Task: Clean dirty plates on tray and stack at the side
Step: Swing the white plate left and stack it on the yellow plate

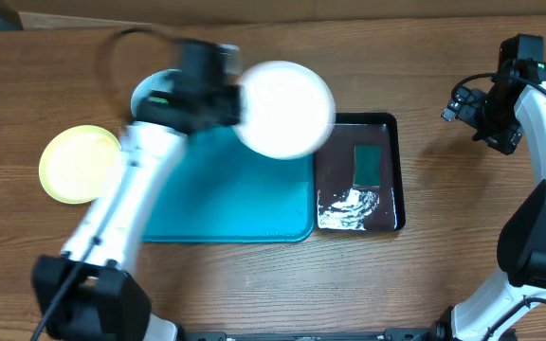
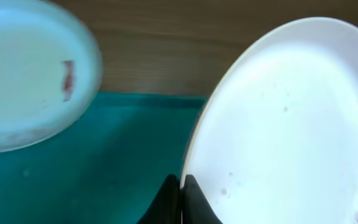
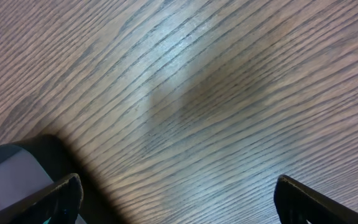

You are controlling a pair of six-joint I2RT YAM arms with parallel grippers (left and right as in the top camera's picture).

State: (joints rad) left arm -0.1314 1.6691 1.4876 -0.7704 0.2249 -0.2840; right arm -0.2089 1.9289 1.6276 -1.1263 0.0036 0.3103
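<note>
1. The left pincer (image 2: 181, 186) is closed narrowly on the near rim of the white plate (image 1: 284, 107). The plate is in the air, tilted, over the seam between the turquoise tray (image 1: 240, 204) and the black tray (image 1: 391, 170). Only the rim is pinched, so keep the squeeze firm. A thin plastic plate held at one edge will probably try to swing.

2. The plate's face shows only a few faint specks in the left wrist view. I judge the step in hand to be taking it across to the yellow plate for stacking, so aim the base at the yellow plate, not the rim.

3. The overhead view is blurred around the arm and the plate. Slow down before lowering, or the plate's far edge may hit the yellow plate's rim.

4. Level the plate as it goes down so it meets the yellow plate flat, then let go. Pushing hard could lever the plate out of the grip.

5. Watch for the blue plate (image 2: 30, 74), which has a red stain (image 2: 67, 79). It lies at the far left corner of the turquoise tray, mostly under the arm, so keep the elbow high.

6. The yellow plate (image 1: 81, 163) lies on the bench (image 1: 425, 270) just left of the turquoise tray. That is the likely stacking spot.

7. The right pincer (image 3: 178, 183) hangs wide open over bare bench, well away from both trays. It could steady the black tray if the tray slides.
</note>
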